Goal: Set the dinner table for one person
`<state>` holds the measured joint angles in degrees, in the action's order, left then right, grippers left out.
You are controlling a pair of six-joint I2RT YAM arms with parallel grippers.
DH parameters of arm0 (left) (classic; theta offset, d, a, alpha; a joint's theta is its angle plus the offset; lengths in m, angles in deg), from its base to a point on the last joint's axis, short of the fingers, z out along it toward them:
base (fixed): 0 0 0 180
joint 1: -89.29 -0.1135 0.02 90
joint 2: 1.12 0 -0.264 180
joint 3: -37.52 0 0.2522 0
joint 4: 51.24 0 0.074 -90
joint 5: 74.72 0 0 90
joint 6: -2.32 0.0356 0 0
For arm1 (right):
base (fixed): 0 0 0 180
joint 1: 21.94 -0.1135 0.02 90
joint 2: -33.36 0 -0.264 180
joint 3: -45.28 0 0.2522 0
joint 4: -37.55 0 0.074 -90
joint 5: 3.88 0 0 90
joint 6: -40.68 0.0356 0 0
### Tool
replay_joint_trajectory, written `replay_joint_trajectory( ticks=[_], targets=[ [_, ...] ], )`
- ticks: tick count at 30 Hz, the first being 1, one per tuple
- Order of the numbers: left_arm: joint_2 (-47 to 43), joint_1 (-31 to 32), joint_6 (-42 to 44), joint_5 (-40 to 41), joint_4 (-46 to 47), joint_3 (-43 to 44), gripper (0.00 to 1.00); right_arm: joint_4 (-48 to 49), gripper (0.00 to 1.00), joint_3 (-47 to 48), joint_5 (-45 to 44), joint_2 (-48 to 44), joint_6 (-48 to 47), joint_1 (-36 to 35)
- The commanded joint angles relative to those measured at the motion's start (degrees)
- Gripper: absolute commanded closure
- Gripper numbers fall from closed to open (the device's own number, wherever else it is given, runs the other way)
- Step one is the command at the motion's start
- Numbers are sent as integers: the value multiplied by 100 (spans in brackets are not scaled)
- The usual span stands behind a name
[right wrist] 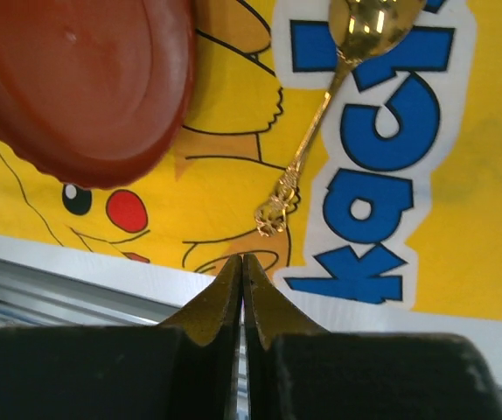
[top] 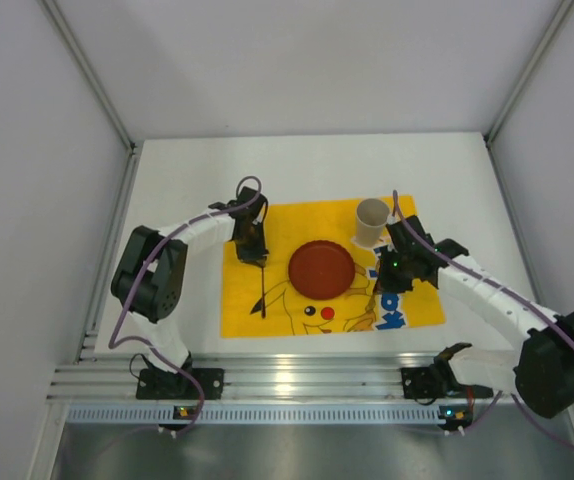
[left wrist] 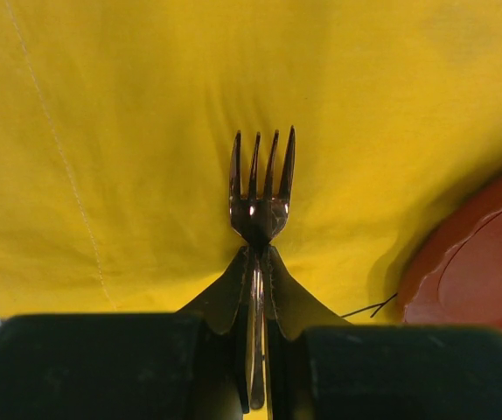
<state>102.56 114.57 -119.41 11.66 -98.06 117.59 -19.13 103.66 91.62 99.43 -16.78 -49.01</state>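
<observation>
Centrally, yellow cloth [top: 297, 215], white dinner table [top: 307, 165]

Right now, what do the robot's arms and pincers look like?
The left arm and right arm are white tubes joined by bulky black joints, each trailed by a thin purple cable. The left gripper and right gripper have dark, tapering fingers.

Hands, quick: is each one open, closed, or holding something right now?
Left hand: closed on the fork, gripping its handle.
Right hand: closed, empty; the gold spoon lies loose ahead of it.
</observation>
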Motion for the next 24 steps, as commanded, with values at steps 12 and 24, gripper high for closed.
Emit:
replay_joint_trajectory(
  ticks=[12, 24],
  targets=[
    [118, 3, -80, 80, 46, 120, 100, 1857, 100, -296, 409, 1471, 271, 61],
    [214, -5, 158, 195, -183, 383, 100, 1734, 100, -718, -242, 1717, 157, 61]
  ],
)
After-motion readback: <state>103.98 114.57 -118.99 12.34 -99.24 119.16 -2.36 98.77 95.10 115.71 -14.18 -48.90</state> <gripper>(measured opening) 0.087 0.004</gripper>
